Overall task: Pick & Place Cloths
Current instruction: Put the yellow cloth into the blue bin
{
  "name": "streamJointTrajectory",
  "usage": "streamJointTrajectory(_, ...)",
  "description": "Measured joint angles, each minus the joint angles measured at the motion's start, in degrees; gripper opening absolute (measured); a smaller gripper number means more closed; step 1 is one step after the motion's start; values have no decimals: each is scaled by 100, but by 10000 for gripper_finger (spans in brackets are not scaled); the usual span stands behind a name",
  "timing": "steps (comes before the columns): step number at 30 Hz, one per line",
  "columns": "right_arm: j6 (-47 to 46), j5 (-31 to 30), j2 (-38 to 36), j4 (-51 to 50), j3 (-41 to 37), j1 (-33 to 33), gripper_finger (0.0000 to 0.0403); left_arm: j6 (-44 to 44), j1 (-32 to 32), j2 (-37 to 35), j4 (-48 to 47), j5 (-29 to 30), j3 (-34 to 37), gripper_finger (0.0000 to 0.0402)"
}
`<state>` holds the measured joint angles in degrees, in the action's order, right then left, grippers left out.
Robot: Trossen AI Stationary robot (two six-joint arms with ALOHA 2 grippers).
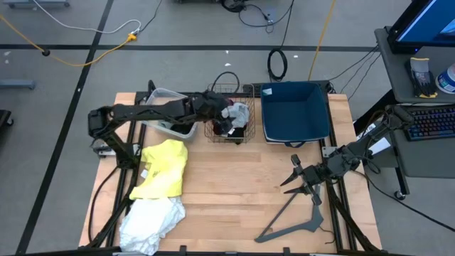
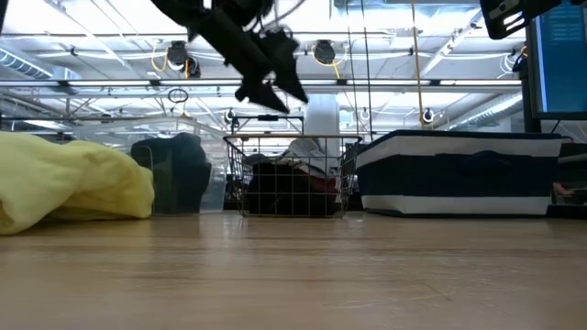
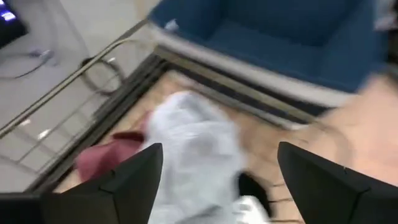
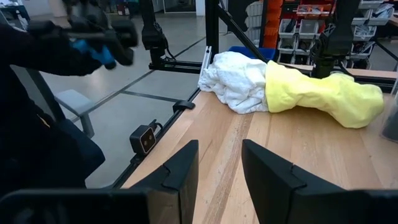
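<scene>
A wire basket [image 1: 213, 132] at the table's far middle holds a light grey cloth [image 3: 199, 137], a maroon cloth [image 3: 109, 155] and a black cloth [image 3: 252, 186]. My left gripper [image 1: 226, 112] hangs open above this basket, clear of its rim in the low view [image 2: 275, 87], with the grey cloth below its spread fingers [image 3: 217, 155]. A yellow cloth [image 1: 165, 167] and a white cloth [image 1: 151, 219] lie crumpled on the table's left side. My right gripper [image 1: 291, 178] waits open over the table's right side, pointing left toward those two cloths [image 4: 219, 155].
A blue bin [image 1: 295, 114] stands right of the basket, and a clear plastic bin [image 1: 170, 117] stands left of it. A grey hanger [image 1: 311, 225] lies on the near right of the table. Bare wood stretches between the yellow cloth and my right gripper.
</scene>
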<state>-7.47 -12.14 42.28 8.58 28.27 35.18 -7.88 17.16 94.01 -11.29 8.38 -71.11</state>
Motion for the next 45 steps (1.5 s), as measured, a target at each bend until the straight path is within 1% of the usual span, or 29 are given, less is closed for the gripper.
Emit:
streamJointTrajectory(2,-31,2,0,-23,0,0,114,-56,-172,-192,-120,-184,-4,323)
streamJointTrajectory(6,-41,3,0,-29,0,0,114,-309,-665,-579,-651,-490,-9,324)
streamJointTrajectory(8,-42,2,0,-26,0,0,114,-453,-981,-762,-1141,-585,7,324)
streamJointTrajectory(10,-41,4,0,-26,0,0,114,-672,-1328,-887,-1381,-598,-2,324)
streamJointTrajectory(12,-41,4,-2,-18,0,0,114,-965,-1677,-988,-1842,-602,4,324)
streamJointTrajectory(18,-2,4,0,-18,0,0,114,-2047,-2691,-1056,-2415,-579,4,324)
streamJointTrajectory(22,1,4,0,-2,0,0,114,-2692,-3188,-1018,-2795,-435,2,324)
streamJointTrajectory(24,1,4,0,-2,0,0,114,-3168,-3376,-1007,-3219,-279,4,324)
streamJointTrajectory(26,1,4,0,-2,0,0,114,-3815,-3496,-1011,-3609,-181,4,324)
streamJointTrajectory(29,1,4,0,-2,0,0,114,-4680,-3620,-1009,-4442,18,4,324)
streamJointTrajectory(32,1,4,0,-2,0,0,114,-5436,-3715,-1009,-5178,236,6,324)
streamJointTrajectory(34,1,4,0,-2,0,0,114,-5892,-3759,-1010,-5468,328,66,324)
streamJointTrajectory(38,1,4,0,-2,0,0,114,-6354,-3787,-1009,-5612,370,285,324)
streamJointTrajectory(45,3,4,0,-2,0,0,114,-7032,-3781,-1007,-5580,364,1036,324)
